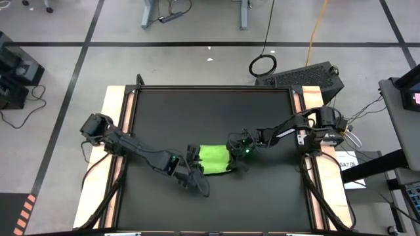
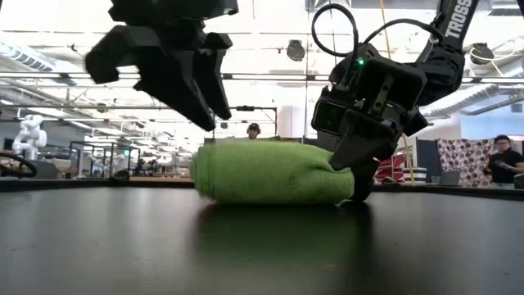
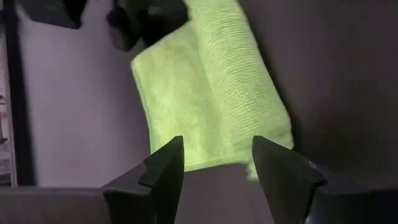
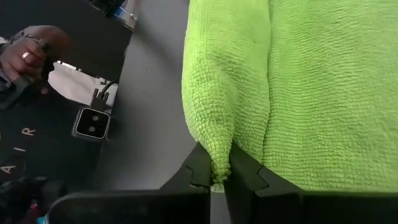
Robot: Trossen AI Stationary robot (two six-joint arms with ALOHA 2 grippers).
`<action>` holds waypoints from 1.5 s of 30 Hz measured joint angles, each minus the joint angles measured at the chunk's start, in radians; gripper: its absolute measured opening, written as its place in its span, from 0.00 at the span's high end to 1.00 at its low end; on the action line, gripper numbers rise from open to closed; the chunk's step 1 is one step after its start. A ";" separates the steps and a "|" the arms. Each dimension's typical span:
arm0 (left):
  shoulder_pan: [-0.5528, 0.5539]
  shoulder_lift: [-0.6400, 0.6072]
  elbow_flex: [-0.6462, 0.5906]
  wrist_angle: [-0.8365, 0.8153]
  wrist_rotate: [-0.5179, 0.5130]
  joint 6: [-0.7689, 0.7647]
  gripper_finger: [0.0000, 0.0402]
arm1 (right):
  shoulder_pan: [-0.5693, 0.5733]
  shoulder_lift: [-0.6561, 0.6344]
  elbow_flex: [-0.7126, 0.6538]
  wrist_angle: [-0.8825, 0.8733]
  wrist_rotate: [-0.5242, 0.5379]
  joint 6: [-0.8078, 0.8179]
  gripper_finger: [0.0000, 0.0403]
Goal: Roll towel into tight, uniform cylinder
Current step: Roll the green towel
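Note:
The lime-green towel (image 1: 213, 159) lies near the middle of the black table as a short, thick roll (image 2: 270, 172), its underside on the tabletop. My left gripper (image 2: 211, 111) hangs open above and just left of the roll's left end, clear of it; the left wrist view shows the towel (image 3: 211, 81) beyond its spread fingers (image 3: 214, 168). At the roll's right end, my right gripper (image 2: 356, 184) is shut on the cloth. My right gripper pinches a raised ridge of cloth (image 4: 217, 163) at the towel's right end between its two fingers. The fingers (image 2: 360, 164) slant down from the table's right side. The towel stays on the table, and how many layers are in the pinch I cannot tell.
The black mat has pale wooden strips along its left (image 1: 115, 131) and right (image 1: 315, 105) sides. A dark keyboard-like box (image 1: 305, 75) sits beyond the far right corner. A person's hand (image 4: 25, 53) shows off the table, and people stand in the room behind (image 2: 499, 156).

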 joint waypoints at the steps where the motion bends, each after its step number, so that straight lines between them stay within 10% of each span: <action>1: -0.008 0.002 0.000 -0.002 0.000 0.000 0.51 | 0.000 0.000 0.000 -0.004 0.000 0.004 0.97; 20: -0.117 0.021 -0.164 0.361 -0.138 0.026 0.51 | 0.001 -0.001 0.000 -0.012 0.003 0.093 0.95; 45: 0.009 0.157 -0.266 0.590 0.102 -0.005 0.52 | 0.002 -0.001 -0.001 0.011 0.005 0.128 0.95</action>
